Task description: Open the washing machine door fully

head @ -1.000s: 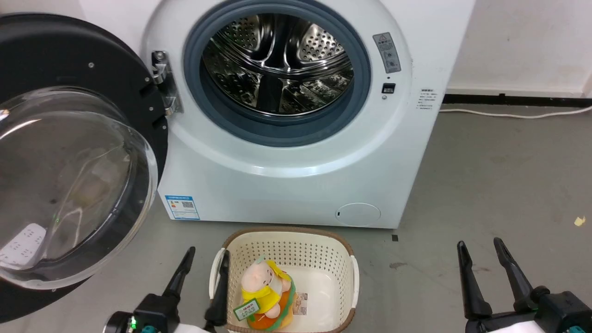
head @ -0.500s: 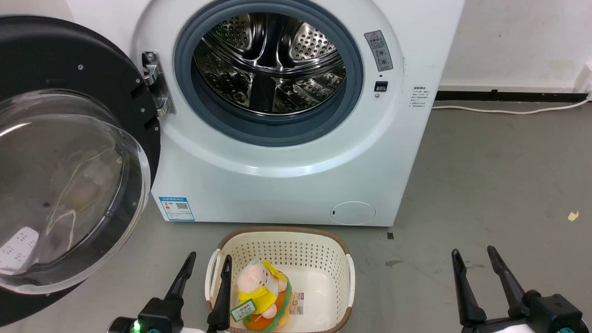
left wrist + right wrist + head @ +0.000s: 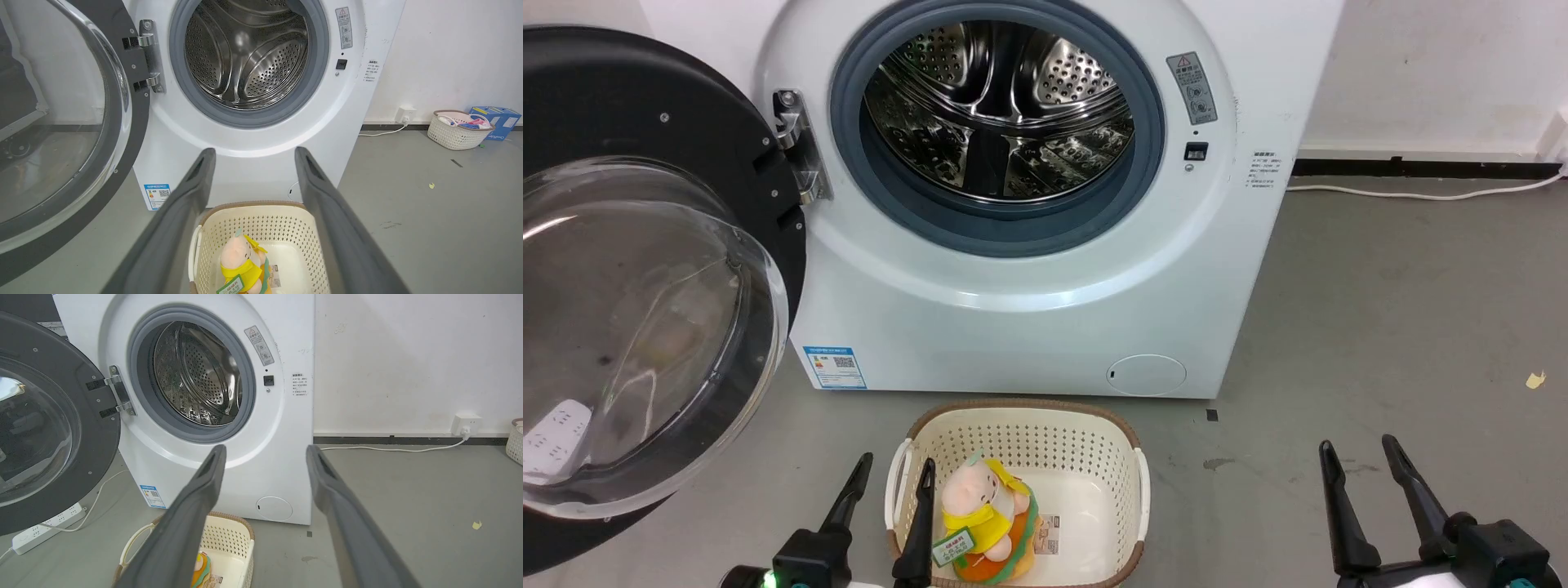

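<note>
My left gripper (image 3: 897, 461) and right gripper (image 3: 1357, 443), fingers apart and empty, flank the basket (image 3: 1021, 406); beyond, the washing machine door (image 3: 645, 327) hangs swung wide left of the drum (image 3: 996, 106): opening apparently complete

Long dark tapered fingers (image 3: 1343, 506) on left tool (image 3: 897, 460), right tool (image 3: 1356, 443)

- Light: bright, even, diffuse indoor light; the source cannot be seen.
- Shadows: soft grey shade on the white wall (image 3: 339, 375) just beside the washing machine (image 3: 286, 465).
- Glare: pale streaks on the glass bowl of the washing machine door (image 3: 645, 327); sharp highlights on the steel drum (image 3: 996, 114).
- Focus: head view crisp; fingers (image 3: 171, 228) of the left gripper (image 3: 254, 150) and of the right gripper (image 3: 265, 447) are soft, being close to the lens.
- Distortion: wide-angle bowing at the wrist-view edges.
</note>
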Robot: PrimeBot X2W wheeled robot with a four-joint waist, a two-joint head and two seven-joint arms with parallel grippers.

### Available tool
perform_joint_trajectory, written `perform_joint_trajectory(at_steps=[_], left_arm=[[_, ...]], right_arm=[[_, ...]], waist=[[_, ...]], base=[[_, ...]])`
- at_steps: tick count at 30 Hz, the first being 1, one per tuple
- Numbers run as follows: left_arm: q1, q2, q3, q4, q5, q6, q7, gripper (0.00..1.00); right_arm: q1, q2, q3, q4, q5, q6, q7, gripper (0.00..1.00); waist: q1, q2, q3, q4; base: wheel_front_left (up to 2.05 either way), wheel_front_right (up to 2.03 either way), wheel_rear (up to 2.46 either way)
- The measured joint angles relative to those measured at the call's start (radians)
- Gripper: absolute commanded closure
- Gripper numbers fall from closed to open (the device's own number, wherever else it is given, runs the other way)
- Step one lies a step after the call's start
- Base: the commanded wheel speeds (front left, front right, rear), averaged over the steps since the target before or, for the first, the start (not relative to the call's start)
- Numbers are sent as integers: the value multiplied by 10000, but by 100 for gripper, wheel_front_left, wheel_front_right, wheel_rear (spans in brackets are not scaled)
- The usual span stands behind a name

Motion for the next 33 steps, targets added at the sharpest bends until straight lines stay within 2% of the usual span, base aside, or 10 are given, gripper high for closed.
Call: perform_joint_trajectory(at_steps=[16, 17, 33], left_arm=[[-43, -12, -50, 42, 61, 84, 0, 0], [-42, -12, -54, 38, 58, 81, 4, 100], [-40, -13, -2, -36, 77, 84, 230, 100]], right_arm=[[-10, 0, -4, 46, 2, 0, 0, 0], [-11, 0, -6, 48, 0, 0, 0, 100], [-21, 0, -6, 46, -81, 0, 234, 100]], waist=[[0, 0, -15, -39], [0, 0, -19, -32], [0, 0, 2, -65]], base=[[0, 0, 0], [0, 0, 0], [0, 0, 0]])
